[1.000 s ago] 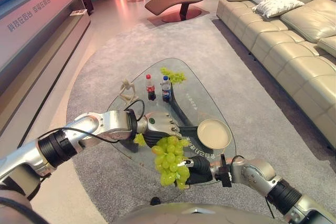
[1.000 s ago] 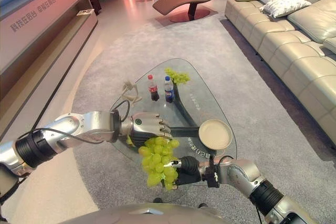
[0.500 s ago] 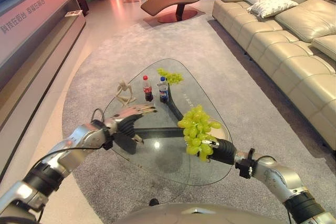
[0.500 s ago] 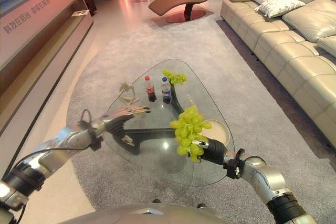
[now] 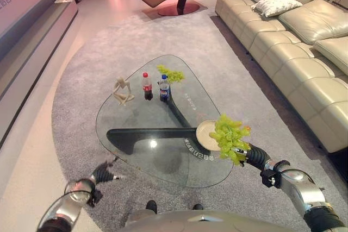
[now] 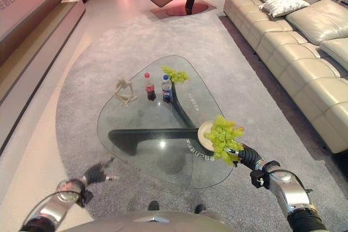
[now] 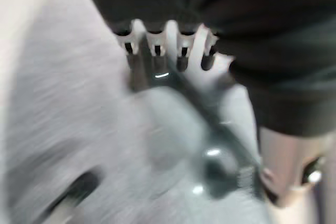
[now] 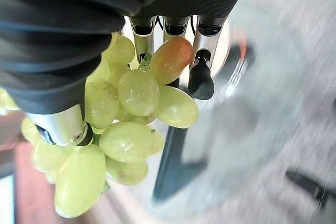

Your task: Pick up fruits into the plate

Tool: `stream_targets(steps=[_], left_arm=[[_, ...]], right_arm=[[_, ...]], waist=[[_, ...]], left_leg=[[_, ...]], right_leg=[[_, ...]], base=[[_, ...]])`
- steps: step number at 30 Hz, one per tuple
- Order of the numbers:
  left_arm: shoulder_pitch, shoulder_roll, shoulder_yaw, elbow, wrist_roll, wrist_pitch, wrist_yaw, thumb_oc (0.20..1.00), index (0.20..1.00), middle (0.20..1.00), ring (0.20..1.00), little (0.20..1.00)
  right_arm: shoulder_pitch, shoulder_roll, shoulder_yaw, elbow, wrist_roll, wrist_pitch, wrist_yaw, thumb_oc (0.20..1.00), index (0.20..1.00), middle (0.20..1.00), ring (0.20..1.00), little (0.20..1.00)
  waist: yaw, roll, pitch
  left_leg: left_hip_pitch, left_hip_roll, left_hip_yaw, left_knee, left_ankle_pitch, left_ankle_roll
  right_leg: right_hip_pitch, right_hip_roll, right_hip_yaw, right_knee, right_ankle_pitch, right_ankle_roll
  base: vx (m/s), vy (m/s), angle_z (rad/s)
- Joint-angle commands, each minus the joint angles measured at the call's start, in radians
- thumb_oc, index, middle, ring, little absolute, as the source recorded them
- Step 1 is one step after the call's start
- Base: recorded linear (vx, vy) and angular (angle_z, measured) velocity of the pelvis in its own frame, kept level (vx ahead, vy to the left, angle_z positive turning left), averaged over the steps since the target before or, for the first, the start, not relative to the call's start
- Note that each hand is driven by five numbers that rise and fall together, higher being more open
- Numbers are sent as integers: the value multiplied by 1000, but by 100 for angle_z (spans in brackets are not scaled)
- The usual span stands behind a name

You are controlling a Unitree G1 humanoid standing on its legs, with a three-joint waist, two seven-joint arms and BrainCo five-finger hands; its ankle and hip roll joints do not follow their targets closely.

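Over the table's near right edge, the right hand (image 5: pixel 254 156) carries a grape bunch (image 5: pixel 230 137), fingers curled round it; the right wrist view shows thumb and fingers (image 8: pixel 201 80) closed on the grapes (image 8: pixel 128 124). The bunch hangs partly across the plate (image 5: pixel 204 134), which sits on the glass table (image 5: pixel 141 118) by that edge.

Left hand (image 5: pixel 102 173) is low, off the near left edge, fingers fairly straight, holding nothing.

A second bunch (image 5: pixel 170 74) lies at the far edge, just beside two bottles (image 5: pixel 154 87); a small figurine (image 5: pixel 123 92) stands left of them.

Step in hand, as judged: setting the bunch onto the plate.
- Centre the bunch over the plate first; it looks offset toward the outer rim.
- Lower until grapes rest on the plate, then open the fingers slowly.
- Loose grapes could roll off; the plate is shallow and near the edge.
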Motion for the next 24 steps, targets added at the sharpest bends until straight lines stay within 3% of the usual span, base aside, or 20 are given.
stream_targets(steps=[1,5,8,17,24], left_arm=[[-115,-18,-9,105,-65,8,46,1000,1000,1000,1000,1000],[-163,-61,-87,298,-60,62,75,1000,1000,1000,1000,1000],[-189,-79,-106,345,-106,71,70,1000,1000,1000,1000,1000],[-318,-124,-179,311,-231,8,93,1000,1000,1000,1000,1000],[-392,-126,-229,249,-292,11,98,1000,1000,1000,1000,1000]], right_arm=[[-171,-9,-8,10,-12,-113,-105,200,200,200,200,200],[-310,-38,22,135,32,-110,-206,200,200,200,200,200],[-396,-65,29,200,31,-103,-244,200,200,200,200,200],[-641,-148,56,412,20,-104,-288,200,200,200,200,200],[-812,-186,101,539,14,-81,-309,200,200,200,200,200]], waist=[[38,11,59],[52,9,136],[53,29,184],[64,89,301],[70,121,358]], left_leg=[[57,10,44,28,-183,4],[-14,13,15,41,-176,10],[-59,6,-7,48,-165,12],[-171,-19,-54,75,-134,2],[-234,-28,-76,75,-109,-5]], right_leg=[[15,-22,-35,44,-83,57],[-49,-13,-26,67,-83,49],[-98,-12,-23,92,-85,39],[-195,-17,-45,120,-83,9],[-267,-19,-66,140,-79,-1]], base=[[-138,-112,-2],[-165,-121,9],[-169,-14,21],[-130,16,13],[-79,11,7]])
